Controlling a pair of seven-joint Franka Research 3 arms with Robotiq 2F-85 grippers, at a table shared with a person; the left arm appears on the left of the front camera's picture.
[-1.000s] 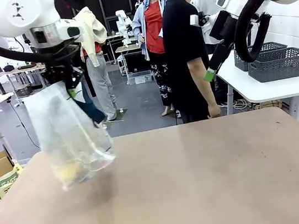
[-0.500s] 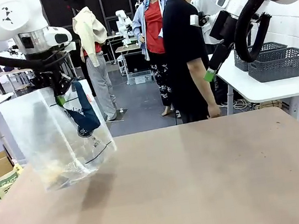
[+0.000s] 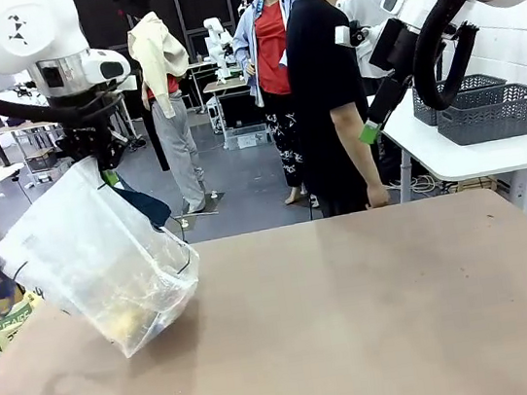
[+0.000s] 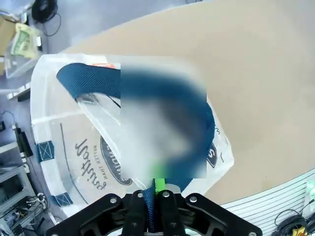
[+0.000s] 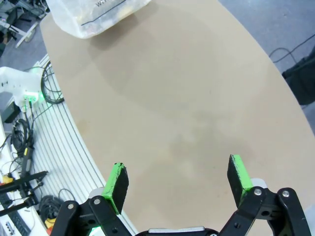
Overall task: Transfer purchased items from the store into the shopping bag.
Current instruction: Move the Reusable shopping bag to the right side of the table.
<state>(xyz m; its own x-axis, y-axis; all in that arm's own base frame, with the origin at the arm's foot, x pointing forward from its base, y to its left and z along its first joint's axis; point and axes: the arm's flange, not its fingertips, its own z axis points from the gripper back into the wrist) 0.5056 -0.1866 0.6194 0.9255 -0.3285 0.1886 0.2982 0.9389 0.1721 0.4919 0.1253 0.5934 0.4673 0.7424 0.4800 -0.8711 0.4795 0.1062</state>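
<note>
Left gripper [image 4: 153, 216] fingers are clamped narrow on a navy strap handle [image 4: 147, 88] of the shopping bag [image 3: 107, 269]. Bag is hung below the fingers, tilted, its bottom corner low over the left part of the desk [image 3: 360, 321]; contact with the desk can't be told. Yellowish items [image 3: 129, 320] are seen at the bag's bottom. Navy oval logo [image 4: 115, 164] is partly hidden; script lettering beside it isn't readable for sure. Right gripper [image 5: 177, 182] fingers are spread wide, nothing held, above bare desk, well apart from the bag.
</note>
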